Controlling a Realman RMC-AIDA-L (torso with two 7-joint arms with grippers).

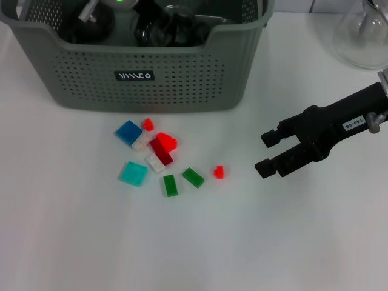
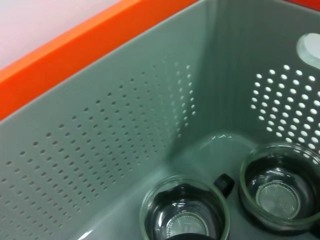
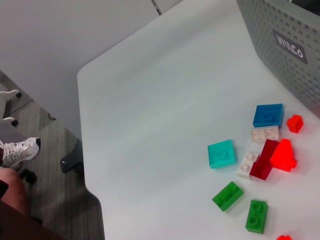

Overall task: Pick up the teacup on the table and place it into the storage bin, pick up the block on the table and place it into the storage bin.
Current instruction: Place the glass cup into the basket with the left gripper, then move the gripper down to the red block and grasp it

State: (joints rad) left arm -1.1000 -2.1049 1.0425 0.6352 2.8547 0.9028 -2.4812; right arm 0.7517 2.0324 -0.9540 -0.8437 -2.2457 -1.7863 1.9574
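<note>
Landmark: storage bin (image 1: 182, 79), grey-green with perforated walls, dipped front rim and a small black label (image 1: 134, 76), standing at the far side of the white table (image 1: 73, 242).
Teacups: two glass cups sit inside the storage bin, side by side on its floor, one (image 2: 184, 212) with a dark handle toward the other (image 2: 278, 193) (seen clearly from the left wrist view only).
Blocks: a loose cluster on the table just in front of the storage bin, below its label. Nearest the bin are a blue square block (image 1: 128, 132) and a small red piece (image 1: 148, 124); further out, a dark red brick (image 1: 161, 150) touching a bright red piece (image 1: 167, 140) and white bricks (image 1: 155, 162); then a teal square block (image 1: 133, 173) and two green bricks (image 1: 170, 185) (image 1: 193, 176).
Stray block: a small red block (image 1: 219, 171), apart from the cluster, on its right.
Right gripper (image 1: 267, 151): over the table in front of the bin's right corner, near the small red block, fingers spread apart, nothing between them.
Left gripper: only partly visible; its wrist camera looks down into the storage bin.
</note>
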